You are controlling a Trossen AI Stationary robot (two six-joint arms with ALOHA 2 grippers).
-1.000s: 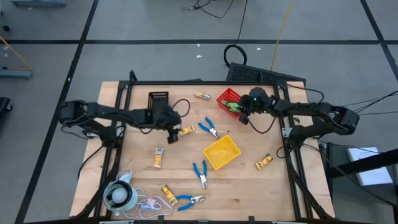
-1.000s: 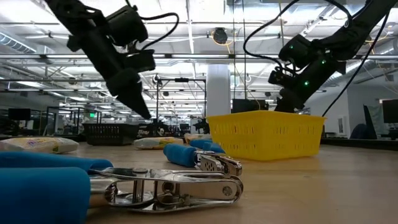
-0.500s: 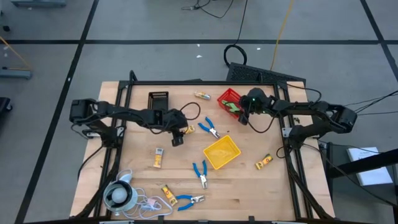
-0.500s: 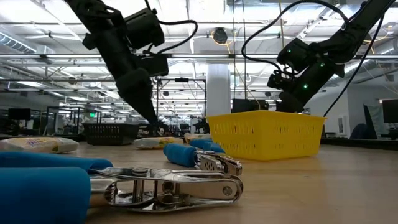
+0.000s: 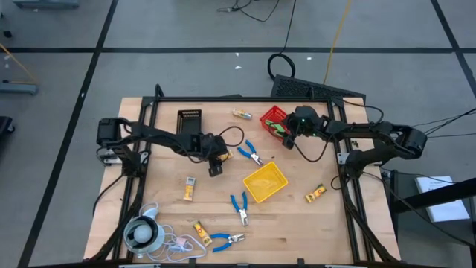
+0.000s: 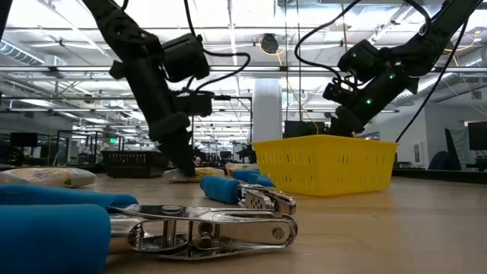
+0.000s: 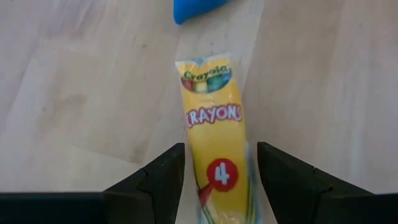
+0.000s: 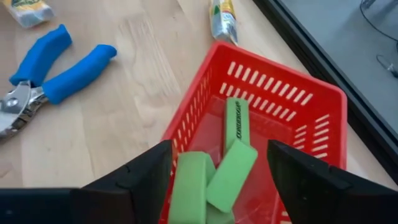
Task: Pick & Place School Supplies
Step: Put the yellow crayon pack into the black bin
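Near end of crayon packet (image 7: 216, 168) cut off at frame edge between left gripper (image 7: 221, 180) fingers. Blue handle (image 7: 196, 7) beyond the packet cropped, tool head unseen. Lowest green block (image 8: 189, 193) in red bin (image 8: 298, 106) cropped between right gripper (image 8: 217, 186) fingers. Foreground blue-handled tool (image 6: 144, 224) cropped, blurred. Lettering on the bin's upright green block (image 8: 235, 124) unreadable.
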